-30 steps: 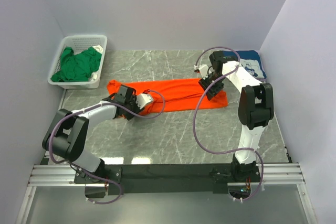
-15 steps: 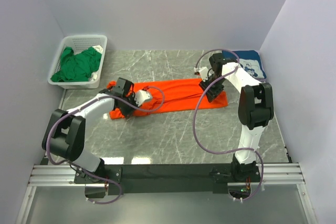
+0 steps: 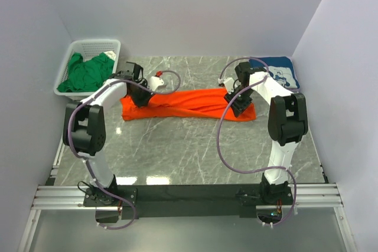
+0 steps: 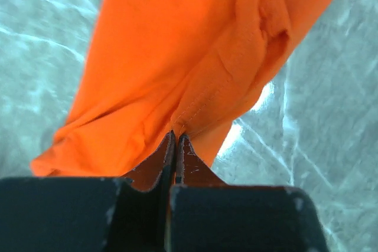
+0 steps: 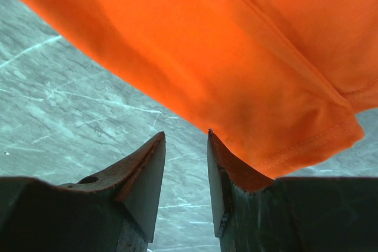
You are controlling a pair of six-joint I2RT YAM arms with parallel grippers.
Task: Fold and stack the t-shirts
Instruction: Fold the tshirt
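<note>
Starting at the near edge, we see bare grey marble-patterned tabletop (image 3: 195, 151). Beyond it the soft bright orange t-shirt (image 3: 189, 103) lies across the middle of the table as a long rumpled band running left to right. A gripper is at each end of it.

At the left end, the left gripper (image 3: 140, 95) hangs over the middle of the band's width. In its wrist view the two dark fingers (image 4: 192, 172) are pressed together with no gap. They pinch a stitched seam of the orange t-shirt (image 4: 177, 45) right at their tips, and the cloth fans out away from the pinch over the marble.

At the right end, the right gripper (image 3: 239, 105) hangs over the cloth close to its near hem. In its wrist view the fingers (image 5: 144, 172) stand spread, with bare marble showing between them. The orange t-shirt (image 5: 248, 57) lies just past the tips. Its hem crosses beyond the gap, and the right-hand finger meets the cloth's corner, though we cannot tell whether it touches.

Farther back, at the far left, a white plastic lattice basket (image 3: 94, 43) holds a crumpled plain green t-shirt (image 3: 88, 74). In the far right corner a folded navy blue t-shirt with white print (image 3: 283, 70) lies flat on the table, apart from the orange one.
</note>
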